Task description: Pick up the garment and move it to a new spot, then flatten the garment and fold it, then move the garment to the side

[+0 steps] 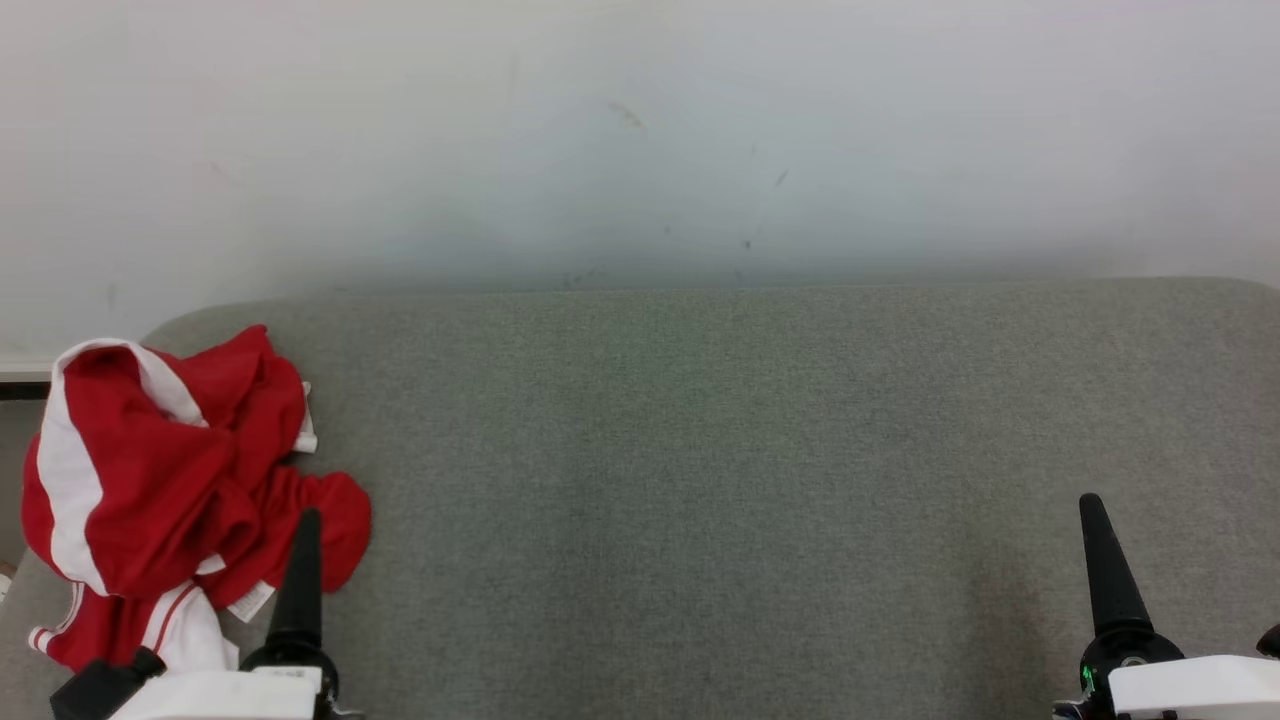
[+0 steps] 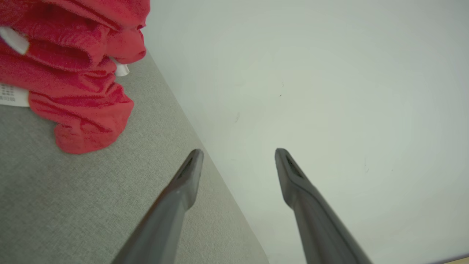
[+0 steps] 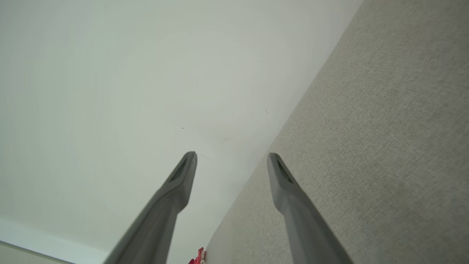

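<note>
Left wrist view, item one: left fingers (image 2: pixel 183 187), two dark tapered prongs standing wide apart with nothing between them, aimed along the far edge of the grey tabletop (image 2: pixel 91 205) toward the pale wall (image 2: pixel 329 91).

Item two: garment (image 2: pixel 73 84), red with white trim and a white label, crumpled in a heap. It lies up and to the left of the fingertips in this view, near but apart from them, with bare grey cloth between.

Head view, same items: the garment sits at the left end of the tabletop, by its rounded far corner, and seems to spill a little over the left edge. The heap's longer run goes near to far, roughly along that edge. One left finger overlaps the heap's lower right fringe; contact cannot be told.

Item three: right fingers (image 3: pixel 176 190), likewise spread and empty, over the right end of the tabletop, well apart from the garment.

Assessment: the left arm is plainly the nearer, and the pick-up calls for a reach leftward and forward.
</note>
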You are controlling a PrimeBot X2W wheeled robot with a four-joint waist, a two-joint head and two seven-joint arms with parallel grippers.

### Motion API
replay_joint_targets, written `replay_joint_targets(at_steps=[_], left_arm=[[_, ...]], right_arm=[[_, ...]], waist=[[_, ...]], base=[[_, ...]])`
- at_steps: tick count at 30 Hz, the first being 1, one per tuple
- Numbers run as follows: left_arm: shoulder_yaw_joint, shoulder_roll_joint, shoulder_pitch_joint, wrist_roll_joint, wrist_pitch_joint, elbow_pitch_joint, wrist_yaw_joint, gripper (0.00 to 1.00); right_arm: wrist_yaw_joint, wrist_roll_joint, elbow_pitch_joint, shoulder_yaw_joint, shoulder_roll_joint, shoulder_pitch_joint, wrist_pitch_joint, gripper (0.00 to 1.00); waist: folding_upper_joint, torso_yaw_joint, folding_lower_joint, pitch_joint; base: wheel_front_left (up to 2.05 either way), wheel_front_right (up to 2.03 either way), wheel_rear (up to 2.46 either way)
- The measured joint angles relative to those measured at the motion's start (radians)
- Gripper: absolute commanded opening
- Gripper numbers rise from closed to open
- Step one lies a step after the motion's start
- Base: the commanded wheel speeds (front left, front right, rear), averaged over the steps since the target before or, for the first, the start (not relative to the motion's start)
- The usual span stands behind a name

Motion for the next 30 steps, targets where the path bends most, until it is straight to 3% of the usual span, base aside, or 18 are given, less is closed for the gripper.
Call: replay_joint_targets(at_steps=[6, 30], left_arm=[[-0.003, 0.001, 0.001, 0.125, -0.016, -0.012, 0.003, 1.00], [-0.098, 0.005, 0.014, 0.616, -0.091, -0.031, 0.081, 1.00]], right_arm=[[0.000, -0.111, -0.011, 0.014, -0.001, 0.000, -0.018, 1.00], [0.000, -0.594, 0.020, 0.070, -0.007, -0.010, -0.090, 1.00]], waist=[[0.0000, 0.000, 0.0000, 0.001], [0.0000, -0.007, 0.0000, 0.002]], base=[[0.00, 0.00, 0.00], [0.00, 0.00, 0.00]])
